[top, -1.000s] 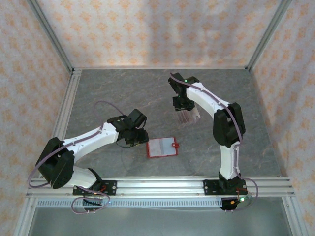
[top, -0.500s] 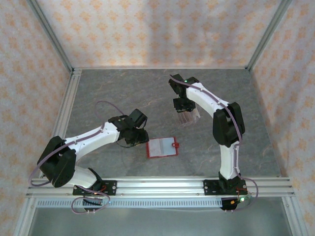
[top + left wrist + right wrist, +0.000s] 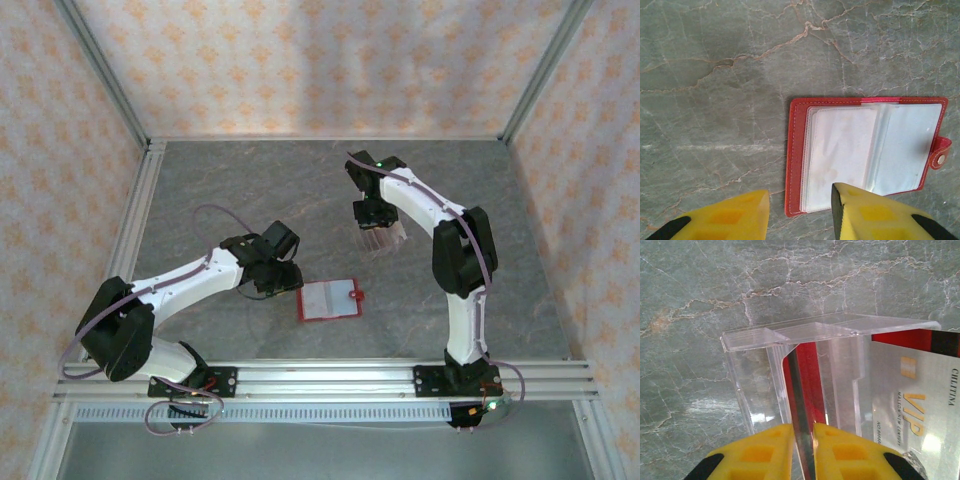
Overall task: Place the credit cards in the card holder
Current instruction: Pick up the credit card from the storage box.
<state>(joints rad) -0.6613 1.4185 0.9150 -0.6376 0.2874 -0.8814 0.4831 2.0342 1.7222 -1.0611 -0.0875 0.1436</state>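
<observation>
With our right gripper [image 3: 802,434] we are straddling a credit card [image 3: 799,390] edge-on in the far clear rack [image 3: 752,390]; our left gripper [image 3: 801,199] is hovering partly open above the near card holder [image 3: 840,145].

Card holder [image 3: 867,152] open flat; left gripper [image 3: 801,212] partly open

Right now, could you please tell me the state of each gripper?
Left gripper: open, empty, at the card holder's edge.
Right gripper: partly open around a credit card in the clear rack.
</observation>
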